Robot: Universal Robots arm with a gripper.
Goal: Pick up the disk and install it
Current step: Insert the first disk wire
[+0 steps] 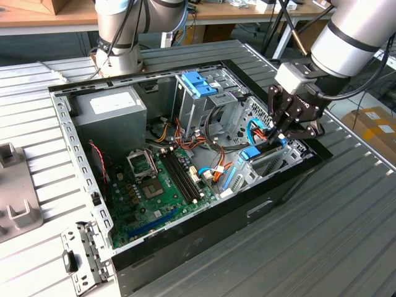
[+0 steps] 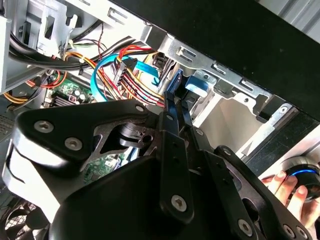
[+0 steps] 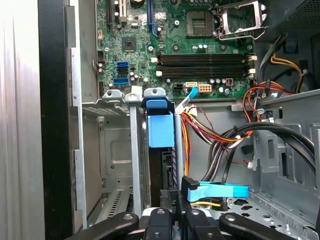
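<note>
The disk (image 1: 252, 152) stands on edge in a drive bay at the front corner of the open computer case (image 1: 204, 229), on the exterior view's right. Its light-blue end tab (image 3: 160, 129) points toward the motherboard, and its dark body (image 3: 166, 170) runs back to my fingers. My gripper (image 1: 279, 137) reaches down from the right and is shut on the disk's rear edge. In the second wrist view the gripper (image 2: 175, 107) has its fingers pinched together on the thin blue frame (image 2: 176, 82). The gripper (image 3: 172, 202) also appears in the first wrist view.
The green motherboard (image 1: 158, 179), the grey power supply (image 1: 111, 108) and an upright drive cage with a blue bracket (image 1: 198, 82) fill the case. Loose cables (image 3: 225, 135) and a blue connector (image 3: 220, 190) lie beside the bay. A person's hand (image 2: 287, 187) is near the case's outer wall.
</note>
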